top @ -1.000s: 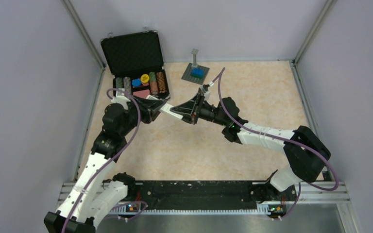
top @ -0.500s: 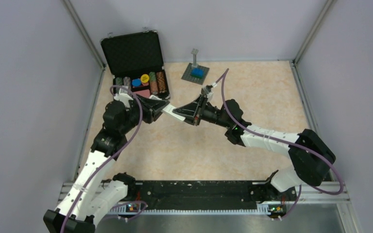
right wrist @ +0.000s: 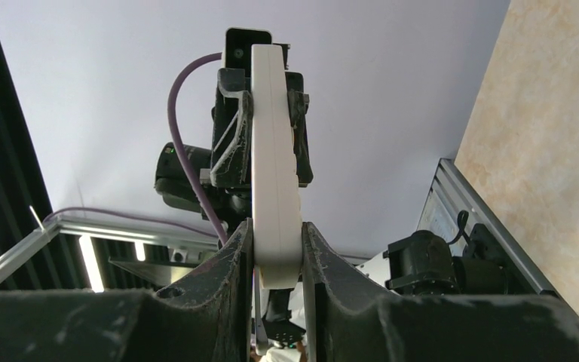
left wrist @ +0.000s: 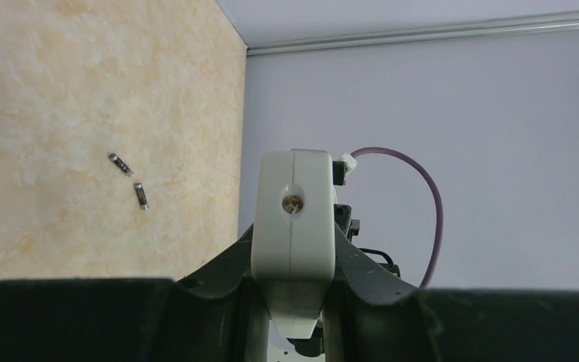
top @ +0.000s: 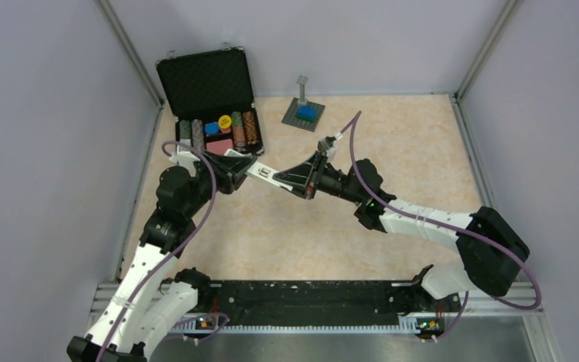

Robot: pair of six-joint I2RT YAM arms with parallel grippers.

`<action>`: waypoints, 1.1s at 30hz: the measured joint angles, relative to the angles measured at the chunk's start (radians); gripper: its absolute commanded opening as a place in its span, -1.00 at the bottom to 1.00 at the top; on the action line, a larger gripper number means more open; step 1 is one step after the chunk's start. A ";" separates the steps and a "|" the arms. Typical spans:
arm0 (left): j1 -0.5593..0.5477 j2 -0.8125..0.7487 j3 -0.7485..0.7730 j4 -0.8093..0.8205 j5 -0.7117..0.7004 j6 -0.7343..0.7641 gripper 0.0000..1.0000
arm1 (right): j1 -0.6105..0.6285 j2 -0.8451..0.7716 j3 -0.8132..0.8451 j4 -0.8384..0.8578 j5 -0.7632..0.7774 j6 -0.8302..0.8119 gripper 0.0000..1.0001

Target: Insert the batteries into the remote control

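The remote control (top: 264, 174) hung between the arms, the left gripper (top: 239, 169) clamped on one end, the right gripper (top: 288, 179) on the other. The batteries (left wrist: 142, 195) lay loose on the table (left wrist: 60, 90), seemingly toward the right arm.

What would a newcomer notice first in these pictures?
The left gripper and right gripper hold the white remote control off the table between them, each shut on one end. The two batteries lie loose on the table, and an open case of chips stands in the far left corner.
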 measured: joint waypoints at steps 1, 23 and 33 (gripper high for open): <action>0.000 0.003 0.000 0.003 0.000 0.000 -1.00 | 0.000 0.000 0.000 -0.001 0.002 0.000 -0.90; 0.040 0.066 0.013 -0.035 -0.029 0.199 -1.00 | -0.013 -0.010 0.024 -0.272 0.008 -0.027 -0.37; 0.040 0.132 0.029 -0.039 0.028 0.345 -1.00 | -0.017 -0.010 0.024 -0.326 0.007 -0.027 -0.87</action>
